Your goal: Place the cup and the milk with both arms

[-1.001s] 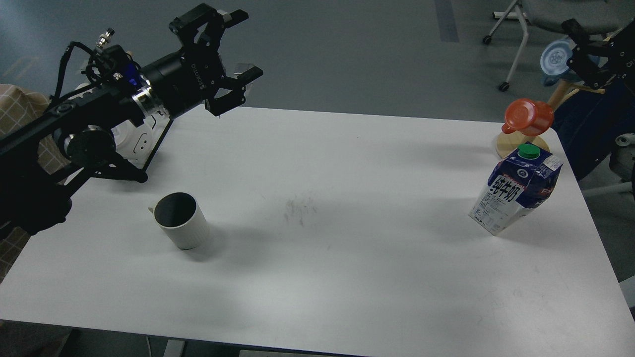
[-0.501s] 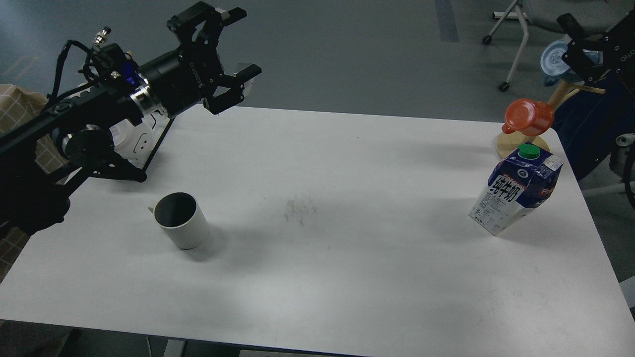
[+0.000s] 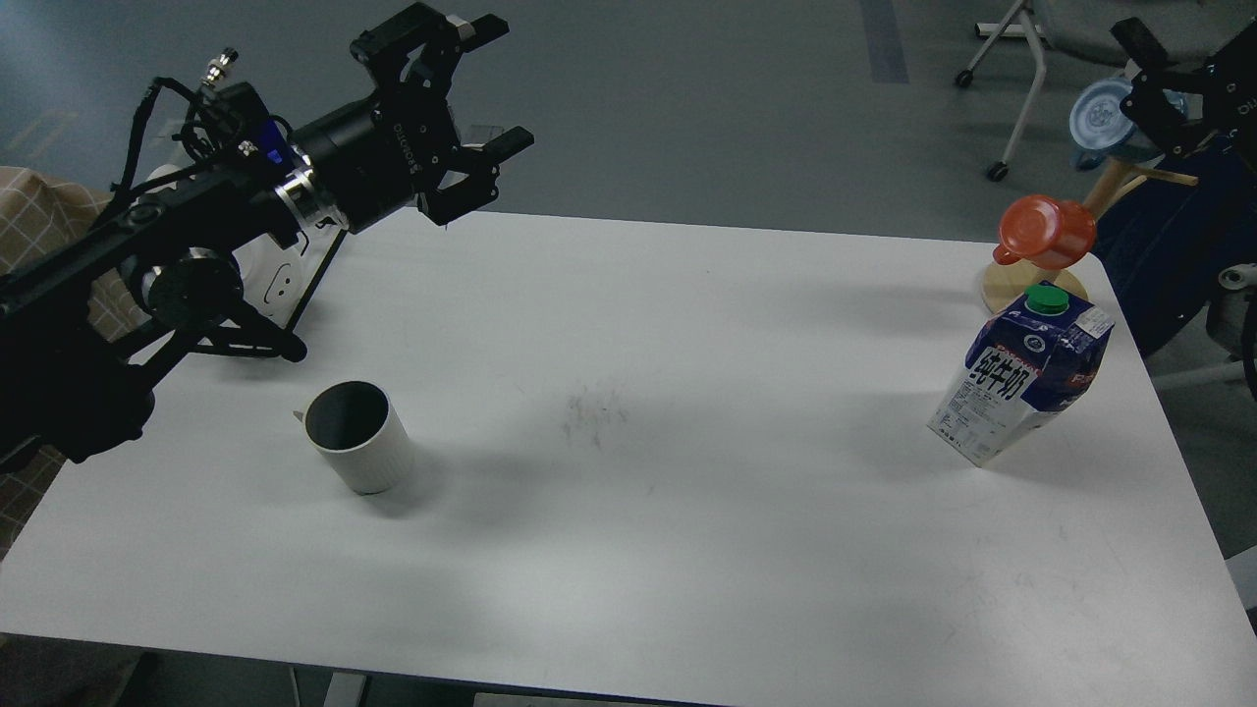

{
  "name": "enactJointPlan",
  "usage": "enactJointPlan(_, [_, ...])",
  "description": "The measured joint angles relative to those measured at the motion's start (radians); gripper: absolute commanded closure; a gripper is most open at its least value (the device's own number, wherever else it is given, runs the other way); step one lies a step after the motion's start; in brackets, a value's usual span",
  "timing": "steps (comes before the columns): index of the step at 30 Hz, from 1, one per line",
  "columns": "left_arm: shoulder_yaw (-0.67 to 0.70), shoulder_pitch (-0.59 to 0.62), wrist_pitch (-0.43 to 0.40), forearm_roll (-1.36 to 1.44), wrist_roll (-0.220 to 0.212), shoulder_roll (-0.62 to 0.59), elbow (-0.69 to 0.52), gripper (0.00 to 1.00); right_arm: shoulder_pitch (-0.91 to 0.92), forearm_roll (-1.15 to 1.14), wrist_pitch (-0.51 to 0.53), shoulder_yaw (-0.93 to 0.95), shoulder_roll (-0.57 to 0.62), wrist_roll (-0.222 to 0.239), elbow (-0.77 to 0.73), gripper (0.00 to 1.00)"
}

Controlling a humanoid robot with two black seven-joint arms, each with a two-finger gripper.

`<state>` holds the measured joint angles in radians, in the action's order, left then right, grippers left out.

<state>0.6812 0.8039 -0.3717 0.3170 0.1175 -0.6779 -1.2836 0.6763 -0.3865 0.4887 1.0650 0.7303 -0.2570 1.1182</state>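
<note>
A white ribbed cup point(image 3: 358, 438) with a dark inside stands upright on the left part of the white table point(image 3: 687, 550). A blue and white milk carton point(image 3: 1021, 383) with a green cap stands near the table's right edge. My left gripper point(image 3: 503, 84) is open and empty, high above the table's back left edge, well behind and above the cup. My right gripper point(image 3: 1139, 71) is at the top right, off the table and far behind the carton; its two dark fingers look spread and hold nothing.
An orange cup point(image 3: 1047, 232) hangs on a wooden stand point(image 3: 1011, 287) just behind the carton. A black-framed white object point(image 3: 285, 275) sits at the table's back left under my left arm. A wheeled chair point(image 3: 1021, 88) is on the floor beyond, and a blue cup hangs on the wooden stand.
My left gripper has moved a little to the right and stays open. My right gripper has shifted slightly up and to the right. The cup and the carton have not moved.
</note>
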Motion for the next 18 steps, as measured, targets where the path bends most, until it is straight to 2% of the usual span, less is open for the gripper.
enactJointPlan(18, [0.0,-0.003,-0.004,0.002,0.001,-0.01,0.0,0.01,0.016,0.0,0.0,0.001,-0.025,-0.001,-0.004,0.0])
